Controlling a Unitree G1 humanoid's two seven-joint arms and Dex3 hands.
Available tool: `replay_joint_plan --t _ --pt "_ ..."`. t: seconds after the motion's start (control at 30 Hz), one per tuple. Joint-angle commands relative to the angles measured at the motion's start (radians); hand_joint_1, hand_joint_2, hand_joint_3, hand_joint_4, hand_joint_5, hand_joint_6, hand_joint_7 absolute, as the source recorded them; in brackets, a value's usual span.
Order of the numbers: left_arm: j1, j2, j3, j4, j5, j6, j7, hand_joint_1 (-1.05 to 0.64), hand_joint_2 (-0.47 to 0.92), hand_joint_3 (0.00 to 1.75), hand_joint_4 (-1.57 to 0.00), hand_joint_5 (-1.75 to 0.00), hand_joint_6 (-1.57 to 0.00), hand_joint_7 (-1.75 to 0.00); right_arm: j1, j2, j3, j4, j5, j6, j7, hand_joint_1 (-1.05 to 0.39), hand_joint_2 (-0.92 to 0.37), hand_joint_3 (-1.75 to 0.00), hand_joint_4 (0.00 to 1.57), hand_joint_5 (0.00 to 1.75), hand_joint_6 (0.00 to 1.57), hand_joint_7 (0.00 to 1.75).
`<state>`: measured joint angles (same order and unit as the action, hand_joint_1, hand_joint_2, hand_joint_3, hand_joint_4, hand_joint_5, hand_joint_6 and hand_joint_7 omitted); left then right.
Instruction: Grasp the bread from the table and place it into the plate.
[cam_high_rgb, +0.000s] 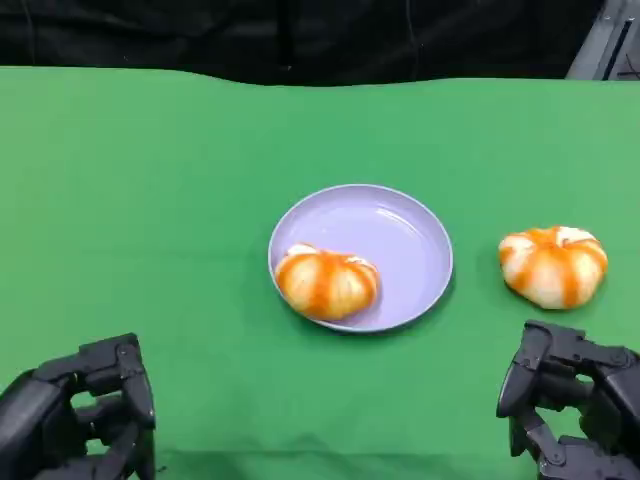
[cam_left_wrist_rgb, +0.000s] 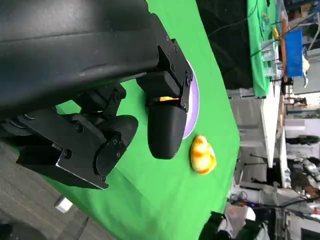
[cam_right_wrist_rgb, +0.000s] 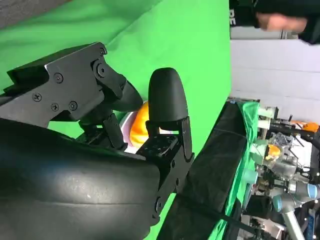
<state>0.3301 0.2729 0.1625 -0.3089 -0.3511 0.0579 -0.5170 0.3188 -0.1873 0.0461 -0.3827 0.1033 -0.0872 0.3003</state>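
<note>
1. One bread roll (cam_high_rgb: 326, 283) is already seen lying inside the plate (cam_high_rgb: 400, 225), toward the rim nearest the hands, so that part of the task is judged done.
2. A second bread roll (cam_high_rgb: 553, 264) is left on the green worktop (cam_high_rgb: 150, 200), beside the plate and apart from it; if both rolls are meant, this one remains to be grasped and placed.
3. The right hand (cam_high_rgb: 570, 410) is held low at the near edge of the worktop, directly before the loose roll and near it, without touching it. Its fingers are curled loosely and nothing is gripped.
4. The left hand (cam_high_rgb: 85, 410) is held at the near edge as well, far across from the loose roll and well apart from the plate. Nothing is held by it; its fingers are bent with gaps between them, though how far they are closed cannot be read with confidence from the wrist views.
5. No true long axis is shown by either roll: each is a rounded, slightly flattened bun with orange stripes running from the top down the sides. The loose roll appears a little wider across than deep, so its broader span is taken to lie crosswise to the right hand's reach.
6. The plated roll's striped crown is tilted slightly away from the left hand.
</note>
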Motion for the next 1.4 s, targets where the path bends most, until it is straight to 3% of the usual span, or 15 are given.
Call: replay_joint_plan --t 0.03,0.3,0.4,0.6,0.77,0.97,1.4 --pt "0.005 0.014 -0.004 -0.024 0.033 -0.009 0.022 0.13 0.66 1.24 -0.85 -1.75 -0.68 -1.74 0.014 -0.008 -0.014 -0.033 0.012 0.006 -0.003 0.02 -0.66 -1.04 0.76 1.75 0.71 1.53" --pt "0.049 0.028 -0.037 -0.124 0.152 -0.007 0.064 0.14 0.64 1.22 -0.77 -1.75 -0.65 -1.67 0.052 -0.021 -0.045 -0.091 0.042 0.013 0.006 0.02 -0.68 -1.06 0.77 1.75 0.71 1.54" --pt "0.07 0.05 -0.073 -0.182 0.233 0.022 0.083 0.14 0.69 1.08 -0.72 -1.75 -0.65 -1.58 0.074 -0.025 -0.071 -0.109 0.043 -0.003 0.006 -0.04 -0.69 -1.05 0.76 1.75 0.68 1.54" --pt "0.034 0.101 -0.123 -0.16 0.309 0.016 0.066 0.14 0.8 0.83 -0.71 -1.74 -0.72 -1.32 0.063 -0.037 -0.071 -0.102 0.059 0.042 0.028 -0.06 -0.72 -1.01 0.73 1.75 0.65 1.55" --pt "0.01 0.089 -0.121 -0.117 0.318 -0.012 0.082 0.15 0.79 0.82 -0.73 -1.75 -0.74 -1.31 0.037 -0.03 -0.064 -0.059 0.048 0.021 0.032 -0.05 -0.72 -1.0 0.73 1.75 0.65 1.56" --pt "-0.003 0.082 -0.115 -0.08 0.31 -0.043 0.089 0.16 0.7 0.97 -0.72 -1.75 -0.75 -1.31 0.027 -0.028 -0.064 -0.053 0.053 0.042 0.027 -0.04 -0.7 -1.01 0.73 1.75 0.65 1.55" --pt "0.01 0.052 -0.098 -0.092 0.276 -0.046 0.111 0.18 0.68 1.01 -0.77 -1.75 -0.76 -1.33 0.03 -0.025 -0.062 -0.05 0.048 0.03 0.028 -0.03 -0.68 -1.03 0.72 1.75 0.66 1.55"
